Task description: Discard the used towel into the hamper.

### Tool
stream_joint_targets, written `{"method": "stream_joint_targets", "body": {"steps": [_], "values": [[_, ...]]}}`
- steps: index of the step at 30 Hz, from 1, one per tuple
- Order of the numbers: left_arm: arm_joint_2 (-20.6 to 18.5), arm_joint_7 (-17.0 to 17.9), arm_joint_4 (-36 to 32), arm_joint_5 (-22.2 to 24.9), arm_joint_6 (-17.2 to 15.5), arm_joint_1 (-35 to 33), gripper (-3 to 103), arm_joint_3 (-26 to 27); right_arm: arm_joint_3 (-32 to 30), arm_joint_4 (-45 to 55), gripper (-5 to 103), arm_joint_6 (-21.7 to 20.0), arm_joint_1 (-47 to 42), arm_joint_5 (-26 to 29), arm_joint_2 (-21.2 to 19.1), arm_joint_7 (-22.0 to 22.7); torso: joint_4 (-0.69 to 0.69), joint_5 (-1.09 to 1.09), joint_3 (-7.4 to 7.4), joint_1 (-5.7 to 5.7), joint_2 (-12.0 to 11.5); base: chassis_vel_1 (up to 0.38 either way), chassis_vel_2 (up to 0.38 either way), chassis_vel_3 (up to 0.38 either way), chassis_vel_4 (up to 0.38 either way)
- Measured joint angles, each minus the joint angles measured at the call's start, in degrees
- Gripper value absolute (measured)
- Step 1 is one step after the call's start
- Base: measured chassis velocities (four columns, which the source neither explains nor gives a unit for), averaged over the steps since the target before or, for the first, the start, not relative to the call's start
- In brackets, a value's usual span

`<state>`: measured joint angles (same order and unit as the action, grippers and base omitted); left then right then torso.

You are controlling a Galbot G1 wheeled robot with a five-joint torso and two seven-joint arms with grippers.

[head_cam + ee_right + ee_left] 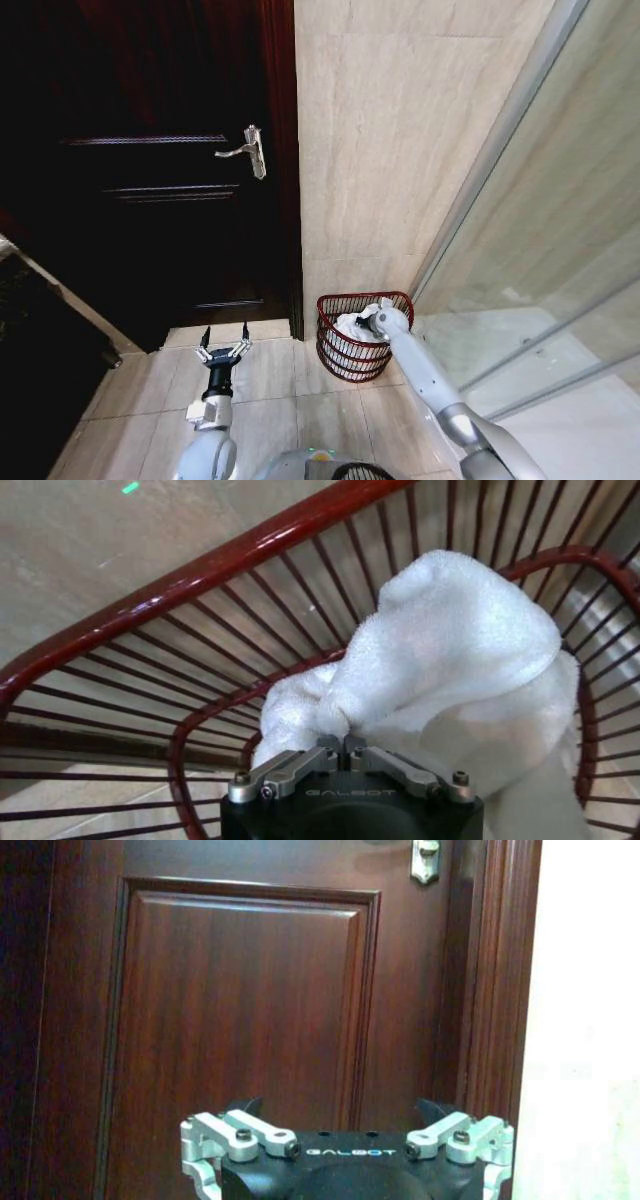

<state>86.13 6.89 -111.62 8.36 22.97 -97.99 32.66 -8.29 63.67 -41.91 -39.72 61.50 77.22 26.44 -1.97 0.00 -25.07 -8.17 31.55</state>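
Observation:
The hamper (pixel 340 360) is a red-brown wire basket on the floor by the wall corner; its bars (pixel 150 607) curve around the towel in the right wrist view. The white towel (pixel 352 326) (pixel 460 652) hangs bunched inside the hamper. My right gripper (pixel 368 322) (pixel 343 744) reaches down into the hamper and is shut on a fold of the towel. My left gripper (pixel 222 350) (pixel 345 1110) hovers open over the tiled floor in front of the door, holding nothing.
A dark wooden door (pixel 150 160) with a metal handle (pixel 250 148) stands at the left. A tiled wall (pixel 400 130) is behind the hamper, and a glass shower screen (pixel 540 250) runs along the right. The floor is pale tile (pixel 280 400).

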Motion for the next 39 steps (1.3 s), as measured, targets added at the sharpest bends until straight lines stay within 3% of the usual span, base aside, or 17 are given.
{"method": "stream_joint_targets", "body": {"steps": [7, 10, 13, 15, 17, 20, 21, 24, 25, 27, 29, 31, 32, 33, 38, 39], "values": [[-0.35, -0.03, -1.09, -0.08, -0.17, -0.17, 100, 0.18, -0.87, 4.83, 20, 0.01, -2.00, -0.54, -1.03, -0.73, 0.01, 0.00, 0.00, 0.00, 0.00, 0.000, 0.000, 0.000, 0.000], [-0.41, -0.27, -1.43, -0.12, -0.53, 0.07, 100, 0.16, -0.96, 9.85, 36, 0.55, -4.32, -1.03, -2.37, 0.09, 0.00, 0.01, 0.00, 0.00, 0.00, 0.000, 0.000, 0.000, 0.000], [-0.50, -0.70, -1.43, -0.12, -0.79, 0.30, 100, 0.13, -1.08, 13.38, 42, 2.08, -6.54, -1.49, -3.82, -1.66, 0.00, 0.00, 0.00, 0.00, 0.00, 0.000, 0.000, 0.000, 0.000], [-0.50, -1.01, -1.30, -0.11, -1.51, 0.35, 100, 0.00, -1.51, 17.38, 54, 3.03, -9.26, -4.02, -5.34, -3.58, 0.01, 0.00, 0.00, 0.00, 0.00, 0.000, 0.000, 0.000, 0.000], [-0.49, -0.99, -1.29, -0.11, -1.71, 0.36, 100, -0.03, -1.55, 18.33, 54, 3.38, -9.93, -5.05, -5.71, -3.71, 0.01, 0.01, 0.00, 0.00, 0.00, 0.000, 0.000, 0.000, 0.000], [-0.88, -0.44, -1.60, 0.11, -3.09, 0.31, 100, -0.03, -2.20, 25.56, 70, 6.72, -14.78, -10.02, -8.57, -4.59, 0.01, 0.03, 0.00, 0.00, 0.00, 0.000, 0.000, 0.000, 0.000], [-0.88, -0.44, -1.60, 0.11, -3.09, 0.31, 100, -0.03, -2.20, 25.56, 70, 6.72, -14.78, -10.02, -8.57, -4.59, 0.01, 0.03, 0.00, 0.00, 0.00, 0.000, 0.000, 0.000, 0.000], [-1.57, -0.33, -1.59, 0.27, -3.24, 0.54, 100, 0.03, -4.01, 31.57, 86, 8.66, -18.41, -12.71, -10.41, -5.91, 0.02, 0.00, 0.00, 0.00, 0.00, 0.000, 0.000, 0.000, 0.000], [-1.57, -0.33, -1.59, 0.27, -3.24, 0.54, 100, 0.03, -4.01, 31.57, 86, 8.66, -18.41, -12.71, -10.41, -5.91, 0.02, 0.00, 0.00, 0.00, 0.00, 0.000, 0.000, 0.000, 0.000], [-1.79, -0.42, -1.53, 0.53, -3.24, 0.71, 100, -0.08, -6.26, 37.25, 96, 11.96, -21.91, -15.20, -11.44, -7.23, 0.01, 0.00, 0.01, 0.00, 0.00, 0.000, 0.000, 0.000, 0.000], [-1.81, -0.54, -1.49, 0.60, -3.24, 0.72, 100, -0.14, -6.98, 39.14, 96, 13.51, -23.10, -16.49, -11.66, -7.66, 0.01, -0.01, 0.00, 0.00, 0.00, 0.000, 0.000, 0.000, 0.000], [-1.82, -1.41, -1.46, 0.74, -3.22, 0.61, 100, -0.40, -9.63, 44.17, 100, 17.76, -27.36, -22.13, -11.99, -10.17, -0.01, 0.01, 0.00, 0.00, 0.00, 0.000, 0.000, 0.000, 0.000], [-1.81, -1.97, -1.47, 0.87, -3.21, 0.52, 100, -0.75, -11.83, 47.16, 100, 21.90, -31.15, -27.54, -12.03, -12.59, 0.00, 0.00, 0.01, 0.00, 0.00, 0.000, 0.000, 0.000, 0.000], [-1.81, -1.97, -1.47, 0.87, -3.21, 0.52, 100, -0.75, -11.83, 47.16, 100, 21.90, -31.15, -27.54, -12.03, -12.59, 0.00, 0.00, 0.01, 0.00, 0.00, 0.000, 0.000, 0.000, 0.000], [-1.20, -6.08, -0.99, 1.40, -3.25, 1.06, 100, -0.99, -19.31, 53.99, 100, 33.30, -43.57, -44.89, -8.73, -18.16, 0.01, 0.00, 0.01, 0.00, 0.00, 0.000, 0.000, 0.000, 0.000], [-1.20, -6.08, -0.99, 1.40, -3.25, 1.06, 100, -0.99, -19.31, 53.99, 100, 33.30, -43.57, -44.89, -8.73, -18.16, 0.01, 0.00, 0.01, 0.00, 0.00, 0.000, 0.000, 0.000, 0.000]]}}
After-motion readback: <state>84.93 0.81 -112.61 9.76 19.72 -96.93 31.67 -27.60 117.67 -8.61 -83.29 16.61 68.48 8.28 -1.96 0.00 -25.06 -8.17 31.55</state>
